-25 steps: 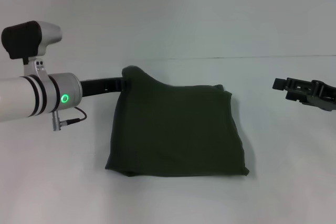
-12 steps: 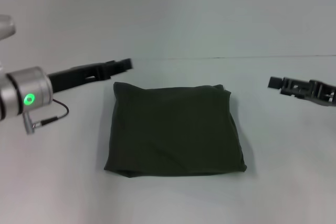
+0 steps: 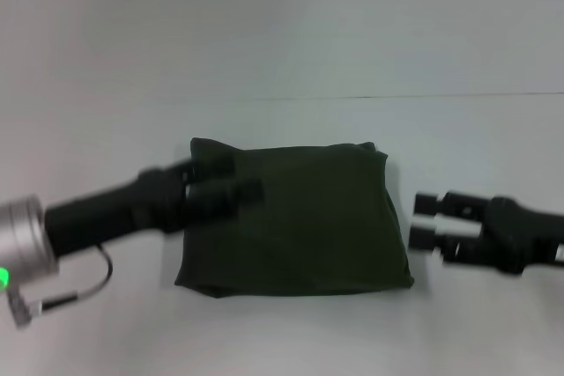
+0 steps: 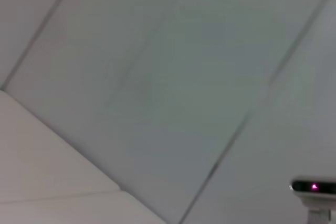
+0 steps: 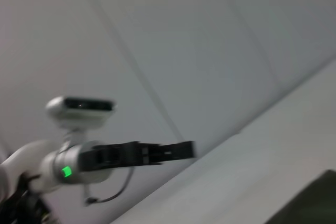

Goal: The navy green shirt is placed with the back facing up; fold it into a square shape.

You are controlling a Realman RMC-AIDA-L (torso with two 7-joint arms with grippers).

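Left pincer [image 3: 238,178]: two dark fingers parted, nothing held, over the left part of the cloth, probably to press or check the fold.
Navy green shirt [image 3: 308,226]: compact near-square bundle, mid tabletop [image 3: 88,332], folding seemingly complete.
Right pincer [image 3: 429,220]: fingers apart, empty, just beside the right edge.

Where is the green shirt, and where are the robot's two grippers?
folded dark olive-green shirt [image 3: 308,217], head view, middle of its top layer
left gripper [image 3: 227,179], head view, between its fingertips
right gripper [image 3: 426,219], head view, between its fingertips
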